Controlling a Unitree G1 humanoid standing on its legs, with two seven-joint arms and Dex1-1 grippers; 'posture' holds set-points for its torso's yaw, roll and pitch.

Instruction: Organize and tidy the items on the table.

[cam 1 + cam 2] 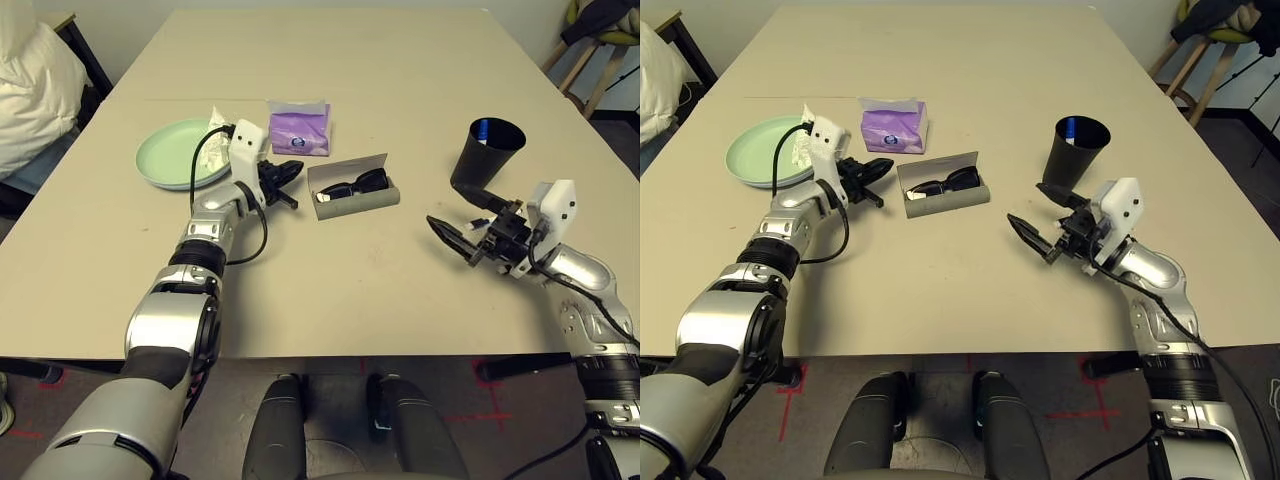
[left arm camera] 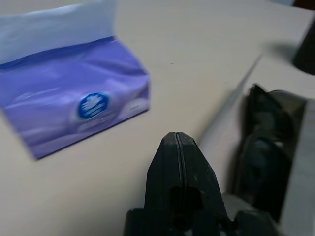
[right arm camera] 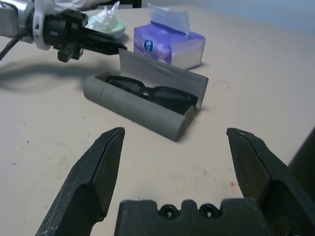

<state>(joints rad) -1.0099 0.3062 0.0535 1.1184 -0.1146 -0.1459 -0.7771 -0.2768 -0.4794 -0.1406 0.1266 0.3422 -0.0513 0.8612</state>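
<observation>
Here the left gripper (image 1: 289, 172) is hovering low over the table (image 1: 400, 110) with its two black fingers pressed flat together and nothing between them; it is pointing at the gap between the purple tissue pack (image 1: 299, 130) and the grey glasses case (image 1: 352, 192), just beside the case's raised lid. The case is lying open near the middle of the table, and the black sunglasses (image 1: 355, 185) are resting inside it; the tissue pack is sitting just beyond the case, with a white sheet sticking up from its top. The mint green plate (image 1: 165, 155) is lying to the left of the tissue pack, and the crumpled white tissue (image 1: 212, 150) is sitting on the side of it nearest the gripper, partly hidden behind the left wrist. The right gripper (image 1: 462, 232) is hanging above the table well to the right of the case, its fingers spread wide apart and gripping nothing; in the right wrist view they are framing the open case (image 3: 147, 108) from a distance. The black cup (image 1: 484, 152) is standing upright just beyond the right gripper; something blue is showing inside it, though what it is cannot be told.
</observation>
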